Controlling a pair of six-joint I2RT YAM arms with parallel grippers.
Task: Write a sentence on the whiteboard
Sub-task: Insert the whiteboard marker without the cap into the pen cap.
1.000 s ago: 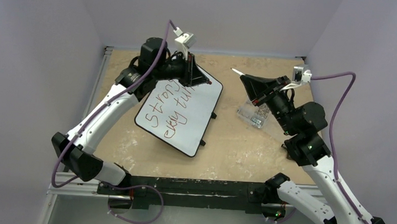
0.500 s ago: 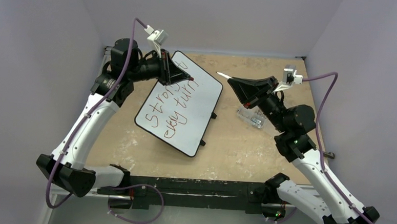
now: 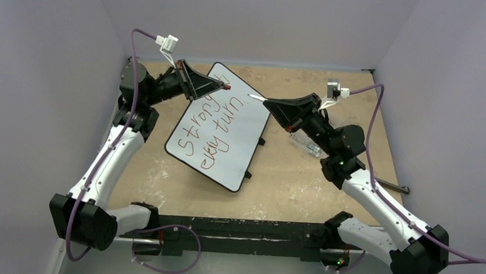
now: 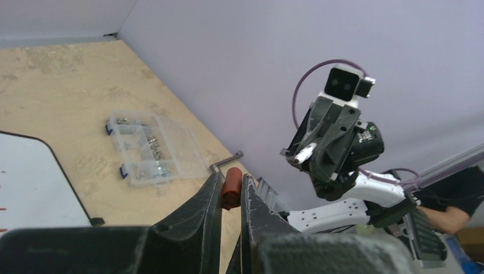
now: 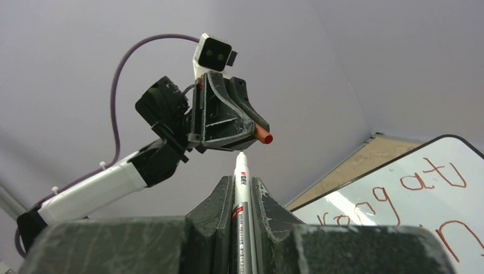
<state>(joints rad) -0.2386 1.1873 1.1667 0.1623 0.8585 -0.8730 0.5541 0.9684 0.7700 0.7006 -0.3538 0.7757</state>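
Writing first: the sentence is being shown on the whiteboard as two slanted reddish-brown lines, being read roughly as "strong" over "ekly turn". Further letters under the left gripper cannot be made out. Red print is being seen on the marker barrel, too small to read.

Count: one whiteboard, one marker, one cap, one box.

The whiteboard is being seen left of table centre, rotated, with its far corner close to the far edge. It has a flat white face, rounded corners and a thin black rim, and two small black feet are being shown on its right side.

The left gripper is being pinched onto the red-brown cylindrical cap, in the air above the board's far corner. The right gripper is being clamped on the slim white marker, with the bare tip being pointed toward the cap and not touching it.

The box is clear plastic, compartmented, with small metal bits inside. It is being seen on the tan chipboard table right of the board, partly under the right arm.
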